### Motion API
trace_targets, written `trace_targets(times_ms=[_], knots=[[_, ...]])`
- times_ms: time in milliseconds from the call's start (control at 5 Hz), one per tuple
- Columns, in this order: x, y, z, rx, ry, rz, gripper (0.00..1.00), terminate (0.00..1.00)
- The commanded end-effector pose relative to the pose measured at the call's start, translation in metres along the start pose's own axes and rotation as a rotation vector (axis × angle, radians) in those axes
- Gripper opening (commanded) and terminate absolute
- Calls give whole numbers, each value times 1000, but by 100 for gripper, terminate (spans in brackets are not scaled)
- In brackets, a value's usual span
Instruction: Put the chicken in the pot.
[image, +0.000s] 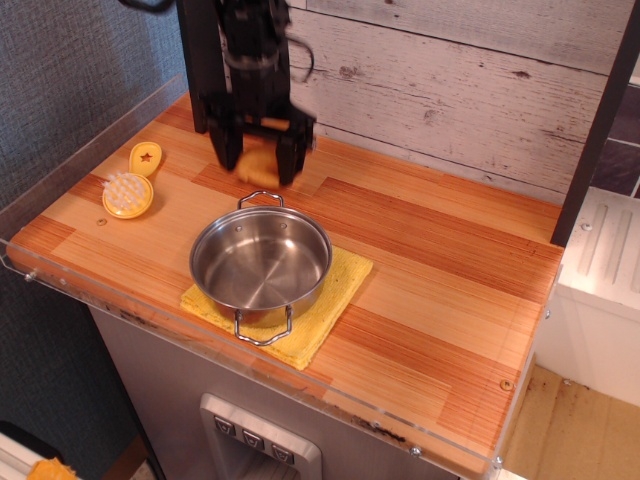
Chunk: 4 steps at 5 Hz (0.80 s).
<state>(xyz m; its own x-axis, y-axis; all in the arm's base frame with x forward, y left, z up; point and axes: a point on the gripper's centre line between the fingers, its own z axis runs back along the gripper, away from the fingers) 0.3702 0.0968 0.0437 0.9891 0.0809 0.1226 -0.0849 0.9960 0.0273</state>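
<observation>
You're facing a mock kitchen rig — wooden counter (420, 270) with clear acrylic guard (90, 130), whitewashed plank backdrop (450, 70).

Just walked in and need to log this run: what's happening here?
The gripper is shut on the chicken, holding it near the back of the table, behind the pot. The pot sits empty on a yellow cloth. The chicken is not in it yet.

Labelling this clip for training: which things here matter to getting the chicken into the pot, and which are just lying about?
In the job: chicken, between the gripper fingers; pot.

Lying about: yellow cloth under the pot, bristle toy, small yellow star piece.
</observation>
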Motion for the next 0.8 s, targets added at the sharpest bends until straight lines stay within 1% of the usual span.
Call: trace_targets(times_ms=[0,200,400,600], knots=[[-16,-4,73,-25,-136,-27,0,0],[-38,-17,89,-59,-125,-61,0,0],[-65,-30,85,-68,-78,-90,0,0],[-90,-42,69,-51,-16,-128,0,0]])
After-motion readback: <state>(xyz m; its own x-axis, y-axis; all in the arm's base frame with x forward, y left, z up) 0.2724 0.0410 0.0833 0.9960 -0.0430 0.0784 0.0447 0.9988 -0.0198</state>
